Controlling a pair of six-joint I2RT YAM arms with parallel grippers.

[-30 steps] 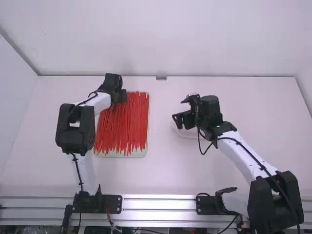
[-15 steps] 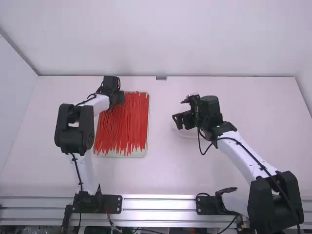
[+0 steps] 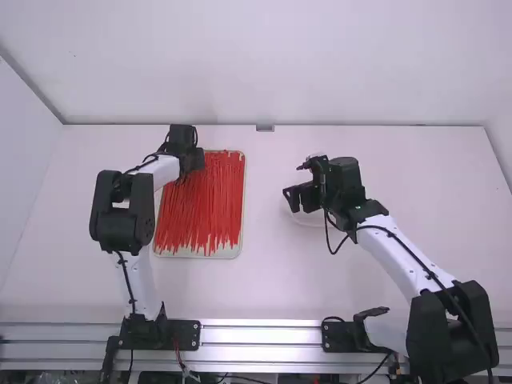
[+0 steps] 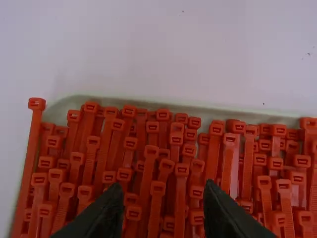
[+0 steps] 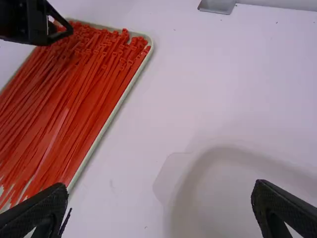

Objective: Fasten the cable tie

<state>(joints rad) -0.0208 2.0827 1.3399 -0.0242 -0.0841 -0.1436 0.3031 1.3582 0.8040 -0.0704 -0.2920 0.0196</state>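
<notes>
A heap of orange-red cable ties (image 3: 204, 204) lies on a pale tray (image 3: 238, 252) left of the table's middle. My left gripper (image 3: 189, 164) hangs low over the far left corner of the heap, open, its two fingers spread above the tie heads (image 4: 158, 163) with nothing between them. My right gripper (image 3: 302, 192) stands right of the tray over a whitish, see-through dish, open and empty. In the right wrist view the ties (image 5: 64, 94) and the left gripper (image 5: 29, 22) lie beyond its wide-set fingers.
A small grey block (image 3: 265, 126) sits at the table's far edge by the back wall. Bare white table (image 3: 416, 176) stretches right of the right arm and in front of the tray.
My left gripper has shifted slightly left and toward the front along the top of the heap. The right arm has stayed where it was.
</notes>
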